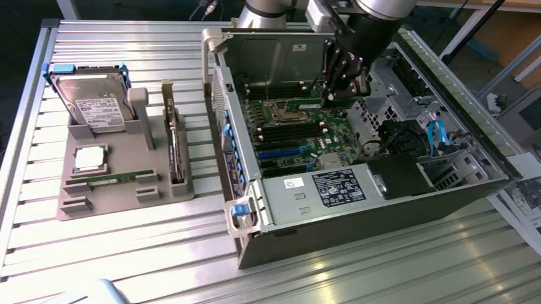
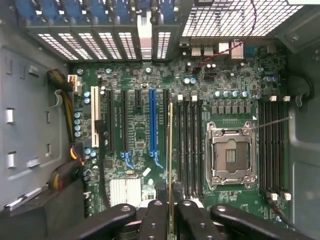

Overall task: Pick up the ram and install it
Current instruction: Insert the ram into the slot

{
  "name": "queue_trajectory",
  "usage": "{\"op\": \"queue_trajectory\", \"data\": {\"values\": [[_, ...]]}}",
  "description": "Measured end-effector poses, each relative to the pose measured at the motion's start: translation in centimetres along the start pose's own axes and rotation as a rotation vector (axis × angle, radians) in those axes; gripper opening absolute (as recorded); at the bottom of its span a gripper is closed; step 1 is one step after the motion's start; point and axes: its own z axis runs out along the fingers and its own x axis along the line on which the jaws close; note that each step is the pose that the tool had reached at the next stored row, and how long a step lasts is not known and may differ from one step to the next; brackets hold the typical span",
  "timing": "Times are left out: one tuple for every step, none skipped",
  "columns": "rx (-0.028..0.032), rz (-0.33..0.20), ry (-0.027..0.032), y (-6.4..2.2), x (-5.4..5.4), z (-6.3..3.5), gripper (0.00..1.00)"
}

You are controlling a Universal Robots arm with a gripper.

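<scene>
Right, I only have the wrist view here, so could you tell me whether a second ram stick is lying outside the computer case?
Observer: Yes, a spare ram stick stands on its long edge in the grey holder, on the exterior view's left of the case.
Operator: Thank you. Is anything else on that holder?
Observer: A hard drive stands upright at its far end, among other parts.
Operator: And where does the gripper sit, seen from outside?
Observer: The gripper, holding the ram, hangs inside the open case over the motherboard, close to the processor socket.
</scene>
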Motion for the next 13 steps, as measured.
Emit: {"op": "queue_trajectory", "data": {"values": [[0.0, 0.0, 0.0, 0.07, -0.1, 0.18, 0.14], [0.0, 0.0, 0.0002, 0.17, -0.3, 0.42, 0.14], [0.0, 0.0, 0.0, 0.26, -0.4, 0.63, 0.14], [0.0, 0.0, 0.0, 0.43, -0.7, 1.03, 0.14], [0.0001, 0.001, -0.0001, 0.54, -0.8, 1.29, 0.14], [0.0, 0.001, 0.0, 0.63, -0.9, 1.49, 0.14], [0.0, 0.001, 0.0002, 0.71, -1.0, 1.65, 0.14], [0.0001, 0.001, -0.0001, 0.79, -1.0, 1.86, 0.14], [0.0001, 0.001, -0.0002, 0.91, -1.1, 2.17, 0.14], [0.0001, 0.001, 0.0, 0.98, -1.1, 2.33, 0.14], [0.0, 0.002, 0.0, 1.05, -1.2, 2.5, 0.14], [0.0, 0.002, 0.0, 1.12, -1.2, 2.69, 0.14], [0.0, 0.002, 0.0, 1.19, -1.2, 2.88, 0.14]]}}
